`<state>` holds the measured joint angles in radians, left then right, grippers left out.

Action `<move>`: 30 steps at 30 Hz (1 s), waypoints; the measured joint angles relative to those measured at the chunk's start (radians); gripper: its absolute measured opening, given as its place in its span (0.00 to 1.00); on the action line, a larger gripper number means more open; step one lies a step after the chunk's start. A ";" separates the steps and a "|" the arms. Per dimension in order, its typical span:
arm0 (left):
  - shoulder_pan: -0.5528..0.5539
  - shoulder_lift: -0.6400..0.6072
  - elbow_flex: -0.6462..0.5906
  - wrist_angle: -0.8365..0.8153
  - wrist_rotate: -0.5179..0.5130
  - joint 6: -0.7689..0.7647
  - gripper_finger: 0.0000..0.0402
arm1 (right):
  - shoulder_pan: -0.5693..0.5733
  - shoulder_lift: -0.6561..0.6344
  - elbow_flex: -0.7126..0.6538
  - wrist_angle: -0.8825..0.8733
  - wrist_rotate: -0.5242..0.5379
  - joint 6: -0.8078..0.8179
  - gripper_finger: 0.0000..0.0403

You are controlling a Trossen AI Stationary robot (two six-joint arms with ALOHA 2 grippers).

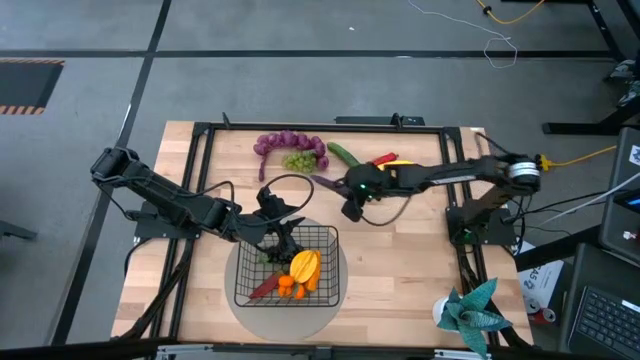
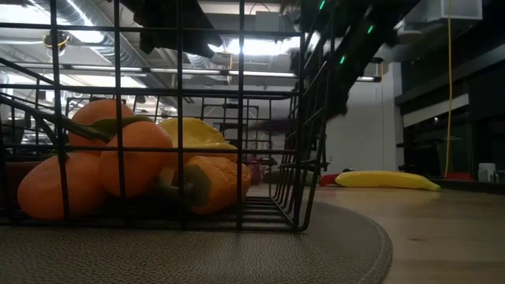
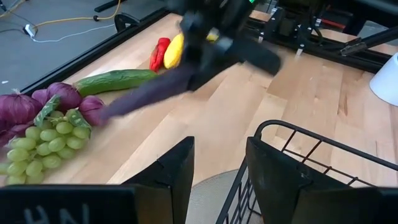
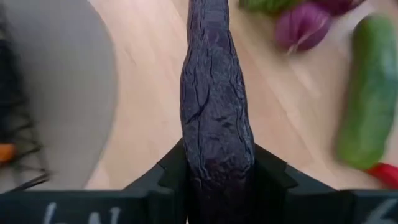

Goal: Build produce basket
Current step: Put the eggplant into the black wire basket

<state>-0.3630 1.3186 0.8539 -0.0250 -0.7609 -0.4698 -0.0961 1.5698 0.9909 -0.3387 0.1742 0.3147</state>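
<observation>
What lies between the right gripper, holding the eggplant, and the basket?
Bare wood, then the grey mat's edge, separate the right gripper, shut on the eggplant, from the basket in the high view.

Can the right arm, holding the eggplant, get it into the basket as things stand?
Probably yes. The right gripper is shut on the eggplant, and bare table lies between it and the basket, whose top is open. The left gripper at the basket's rim on the left arm's side may crowd that edge.

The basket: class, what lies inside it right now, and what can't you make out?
Inside the basket lie small oranges, a yellow-orange piece and a red chili. The wire mesh and the left gripper at its rim cover part of the floor, so anything there stays unseen.
</observation>
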 joint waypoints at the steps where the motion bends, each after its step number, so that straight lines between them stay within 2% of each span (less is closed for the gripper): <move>1: 0.000 0.000 0.000 0.000 0.000 0.000 0.35 | 0.022 -0.033 0.000 -0.005 0.013 0.007 0.28; 6: 0.000 0.000 0.000 0.001 0.000 -0.001 0.35 | 0.146 -0.161 0.002 0.007 0.027 0.025 0.28; 11: 0.000 0.000 0.000 0.003 0.000 -0.002 0.35 | 0.291 -0.210 0.002 0.057 0.027 0.023 0.28; 21: 0.000 0.000 0.000 0.003 0.000 -0.001 0.35 | 0.531 -0.177 0.002 0.290 0.026 -0.110 0.28; 30: 0.001 0.000 0.000 0.003 -0.008 0.000 0.35 | 0.579 -0.069 0.003 0.473 0.024 -0.137 0.28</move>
<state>-0.3618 1.3182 0.8539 -0.0222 -0.7685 -0.4702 0.4831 1.5005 0.9936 0.1345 0.1986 0.1772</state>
